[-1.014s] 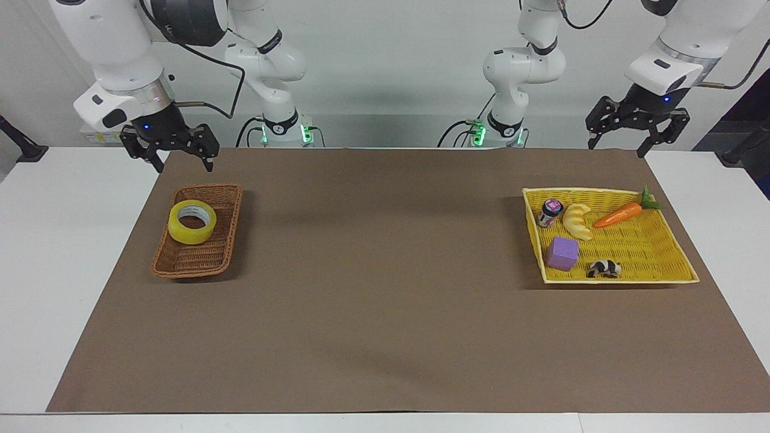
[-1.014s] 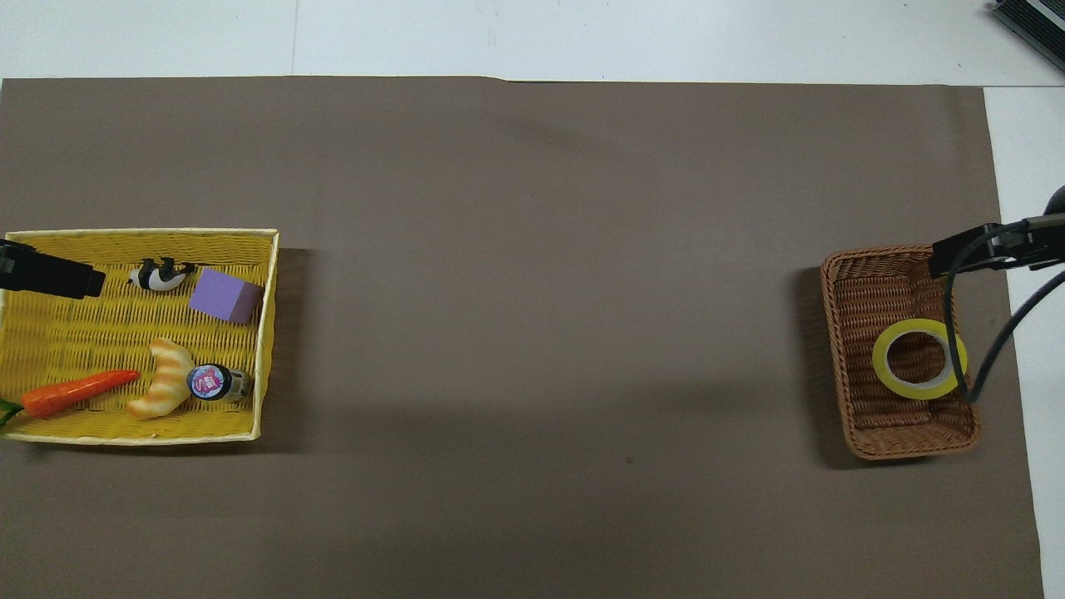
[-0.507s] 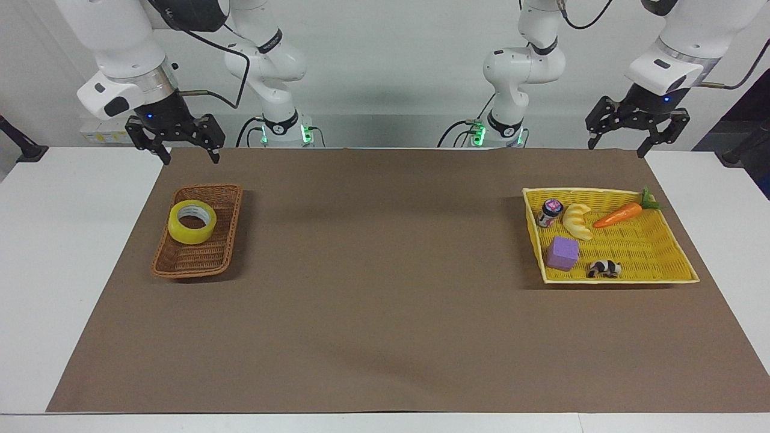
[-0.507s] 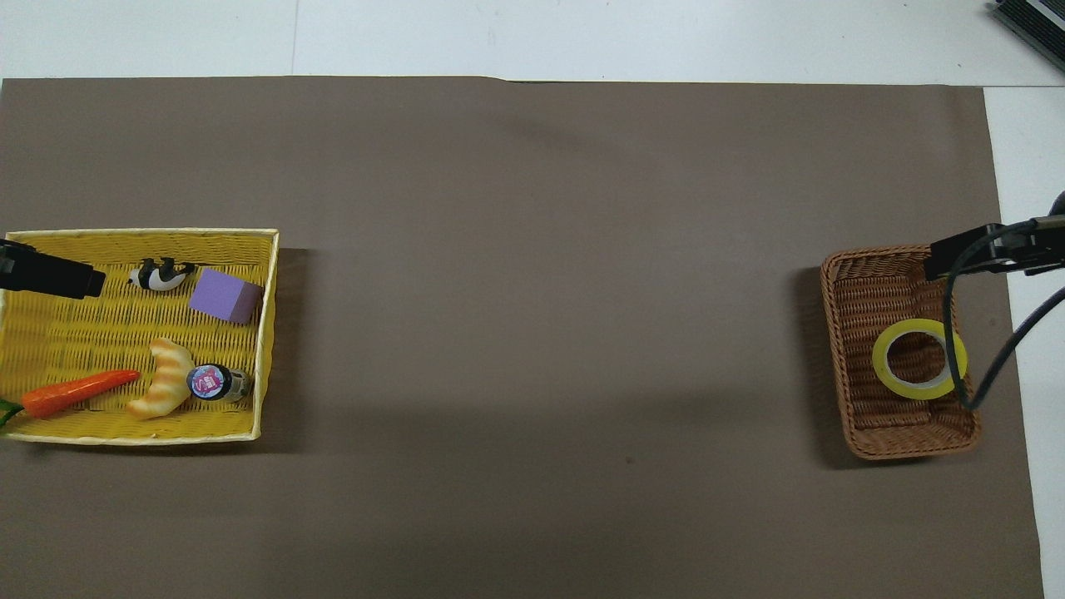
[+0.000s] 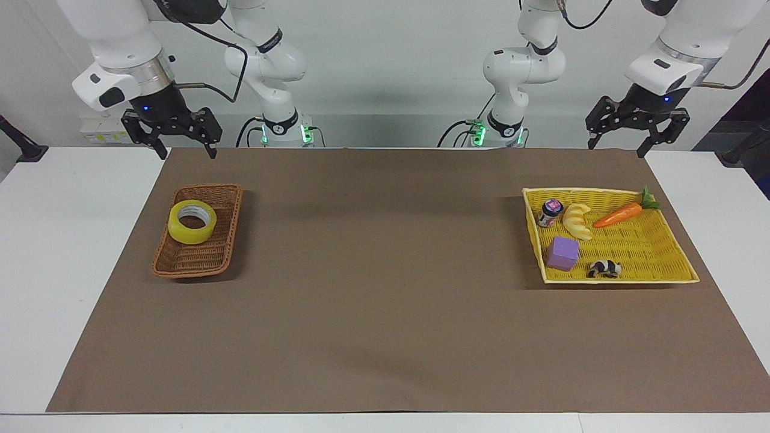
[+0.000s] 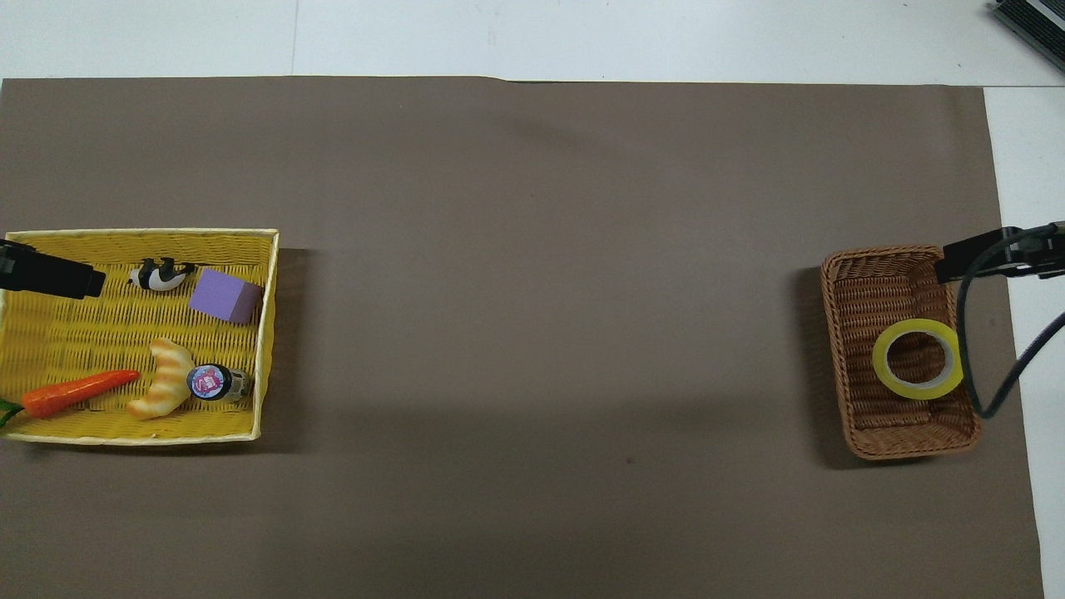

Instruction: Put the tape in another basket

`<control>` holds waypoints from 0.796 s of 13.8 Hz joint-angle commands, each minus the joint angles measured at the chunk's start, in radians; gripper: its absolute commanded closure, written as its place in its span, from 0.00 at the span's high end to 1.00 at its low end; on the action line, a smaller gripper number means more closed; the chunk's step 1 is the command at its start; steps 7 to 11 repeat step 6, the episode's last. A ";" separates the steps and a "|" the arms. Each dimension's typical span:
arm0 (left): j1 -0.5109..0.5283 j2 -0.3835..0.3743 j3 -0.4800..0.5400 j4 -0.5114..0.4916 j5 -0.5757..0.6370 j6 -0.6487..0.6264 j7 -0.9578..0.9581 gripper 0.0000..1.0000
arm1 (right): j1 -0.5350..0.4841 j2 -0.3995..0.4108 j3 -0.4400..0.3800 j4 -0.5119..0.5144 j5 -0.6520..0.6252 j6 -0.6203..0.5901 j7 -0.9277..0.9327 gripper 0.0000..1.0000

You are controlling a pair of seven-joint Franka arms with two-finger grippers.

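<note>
— From across the table both grippers show whole: the right gripper (image 5: 187,153) hangs spread open above the mat's edge by the robots, and the left gripper (image 5: 619,146) waits, open too, above the mat's edge near the flat bright-yellow woven tray (image 5: 652,249). From above only black tips poke in.

— And the wide yellow roll of tape (image 5: 192,222)?

— Flat in the narrow brown wicker basket (image 5: 199,259), toward its robot end.

— Any writing?

— The small jar (image 6: 212,383) in the tray has a pink-and-blue lid label, unreadable.

— Changed?

— A second ago the right gripper hung slightly lower; it has risen a little. The tape hasn't moved.
</note>
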 commanded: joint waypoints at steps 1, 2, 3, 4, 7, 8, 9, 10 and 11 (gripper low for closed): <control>0.013 0.002 -0.012 0.015 0.018 -0.017 -0.007 1.00 | -0.015 -0.018 0.009 -0.018 0.012 -0.007 0.009 1.00; 0.013 0.002 -0.012 0.015 0.017 -0.017 -0.007 1.00 | -0.015 -0.018 0.009 -0.018 0.014 -0.006 0.009 1.00; 0.013 0.002 -0.012 0.015 0.017 -0.015 -0.007 1.00 | -0.015 -0.018 0.009 -0.018 0.014 -0.006 0.008 1.00; 0.013 0.002 -0.012 0.015 0.018 -0.017 -0.007 1.00 | -0.015 -0.018 0.008 -0.018 0.014 -0.009 0.009 1.00; 0.013 0.002 -0.012 0.015 0.018 -0.017 -0.007 1.00 | -0.010 -0.019 0.009 -0.018 0.018 -0.013 0.011 1.00; 0.013 0.002 -0.012 0.015 0.018 -0.017 -0.007 1.00 | -0.010 -0.019 0.009 -0.018 0.018 -0.013 0.011 1.00; 0.013 0.002 -0.012 0.015 0.018 -0.017 -0.007 1.00 | -0.010 -0.019 0.009 -0.018 0.018 -0.013 0.011 1.00; 0.013 0.002 -0.012 0.015 0.018 -0.017 -0.007 1.00 | -0.010 -0.019 0.009 -0.018 0.018 -0.013 0.011 1.00; 0.013 0.002 -0.012 0.015 0.018 -0.017 -0.007 1.00 | -0.010 -0.019 0.009 -0.018 0.018 -0.013 0.011 1.00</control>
